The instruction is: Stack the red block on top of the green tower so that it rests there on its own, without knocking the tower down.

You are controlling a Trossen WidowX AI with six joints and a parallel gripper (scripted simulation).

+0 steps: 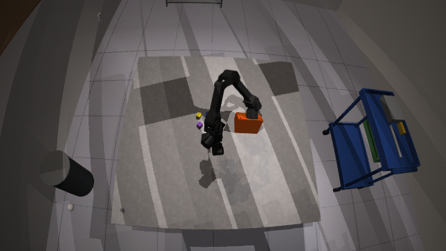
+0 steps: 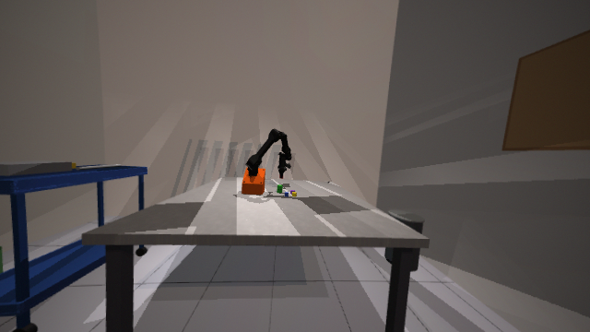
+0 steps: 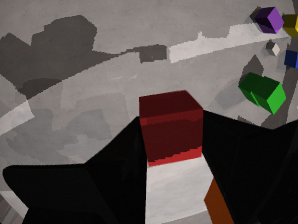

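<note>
- Table [image 2: 258, 231]: carries arm w/ orange base [image 1: 247, 123] plus small blocks.
- Green tower [image 3: 262, 92]: up and right of fingers in wrist view, apart from held block.
- Red block [image 3: 170, 125]: clamped between fingers, lifted off table.

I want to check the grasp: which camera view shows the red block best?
The wrist view: the red block fills its middle, between the gripper fingers. The top view hides it under the arm; in the exterior view it is too small.
</note>
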